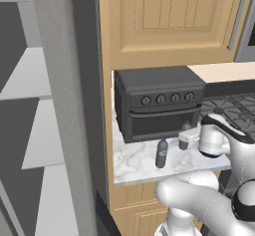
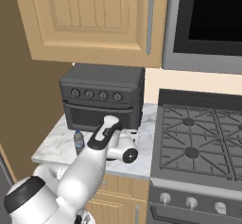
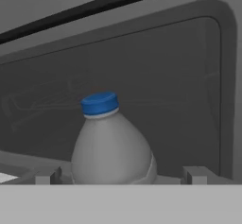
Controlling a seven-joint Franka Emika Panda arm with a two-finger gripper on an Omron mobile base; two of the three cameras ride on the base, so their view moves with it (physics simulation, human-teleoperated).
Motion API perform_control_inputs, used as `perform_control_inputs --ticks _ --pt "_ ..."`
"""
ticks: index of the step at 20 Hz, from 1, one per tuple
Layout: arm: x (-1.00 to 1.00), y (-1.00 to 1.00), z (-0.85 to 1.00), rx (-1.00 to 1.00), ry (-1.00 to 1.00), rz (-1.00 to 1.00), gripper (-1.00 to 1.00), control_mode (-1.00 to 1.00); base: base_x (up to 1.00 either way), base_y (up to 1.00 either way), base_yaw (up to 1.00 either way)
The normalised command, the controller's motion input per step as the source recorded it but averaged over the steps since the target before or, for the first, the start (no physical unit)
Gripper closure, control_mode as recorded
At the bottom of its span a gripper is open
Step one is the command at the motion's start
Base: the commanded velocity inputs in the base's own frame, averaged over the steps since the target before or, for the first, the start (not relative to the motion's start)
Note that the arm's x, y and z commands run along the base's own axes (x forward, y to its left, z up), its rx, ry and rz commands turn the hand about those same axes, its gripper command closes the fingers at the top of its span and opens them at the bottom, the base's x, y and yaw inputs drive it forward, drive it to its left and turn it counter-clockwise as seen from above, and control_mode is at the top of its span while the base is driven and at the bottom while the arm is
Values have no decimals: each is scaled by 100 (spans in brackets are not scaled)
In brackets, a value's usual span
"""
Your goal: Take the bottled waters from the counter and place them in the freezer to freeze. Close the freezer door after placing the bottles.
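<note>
Two small grey plastic bottles [image 1: 162, 153] with blue caps stand before the dark toaster oven [image 1: 158, 102]; I've the gripper [image 3: 118, 176] spread wide around the right bottle [image 3: 111, 145]. Next: close, lift.

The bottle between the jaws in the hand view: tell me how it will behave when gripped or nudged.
The bottle is tall and narrow and stands upright on the counter, so a sideways nudge may tip it. Its round, smooth-looking body would probably roll once down, and might slip in a loose grip. Thin translucent plastic may flex if squeezed.
</note>
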Motion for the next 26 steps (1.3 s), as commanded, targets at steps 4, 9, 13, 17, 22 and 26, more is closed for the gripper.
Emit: perform_control_inputs --ticks 4,9,13,17,22,26 --pt "14 0 -1 0 0 0 -100 -100 0 0 0" --pt "9 0 0 0 0 0 -100 -100 0 0 0" --pt "1 0 0 0 0 0 -100 -100 0 0 0" --pt "0 0 0 0 0 0 100 -100 0 0 0" --pt "0 0 0 0 0 0 100 -100 0 0 0" --pt "0 0 0 0 1 0 100 -100 0 0 0"
